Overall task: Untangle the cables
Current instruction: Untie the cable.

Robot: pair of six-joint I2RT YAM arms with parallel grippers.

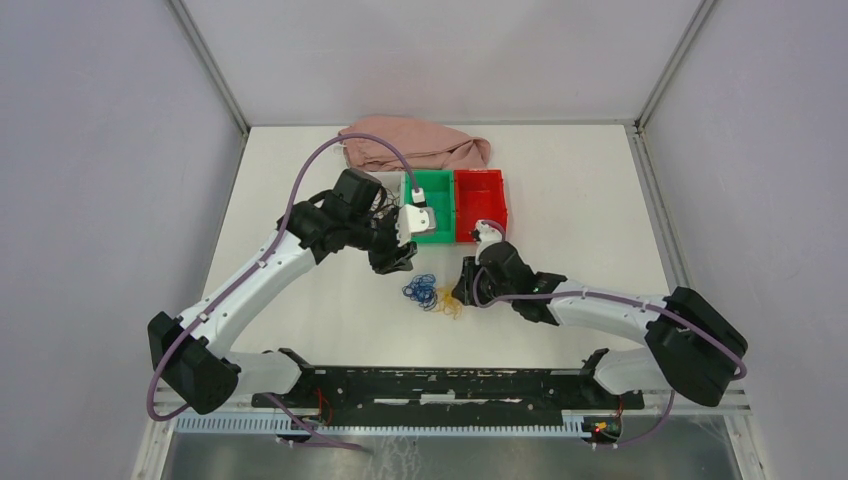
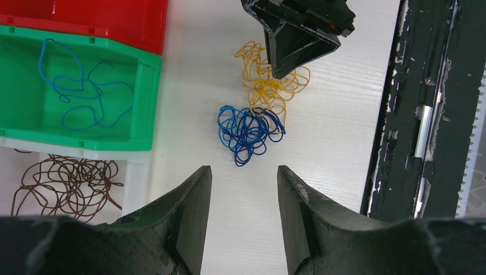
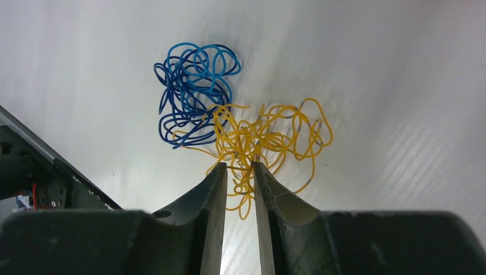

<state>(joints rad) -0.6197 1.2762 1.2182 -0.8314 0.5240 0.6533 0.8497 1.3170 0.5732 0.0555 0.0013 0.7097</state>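
Where cables (image 3: 220, 117) lie midtable, green bin (image 2: 146, 97) near

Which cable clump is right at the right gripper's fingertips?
The yellow clump, strands running into the right gripper; the blue clump lies beside it, farther off.

Cables (image 1: 430, 295) before bins (image 1: 455, 174) (cloth (image 1: 415, 140) behind)

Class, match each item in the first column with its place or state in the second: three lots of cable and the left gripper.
1 yellow cables
2 blue tangle
3 loose blue cable
4 left gripper

A inside the green bin
B open, holding nothing
C on the table, touching the yellow cables
D at the tips of the right gripper

Pairs: 1-D, 2-C, 3-A, 4-B
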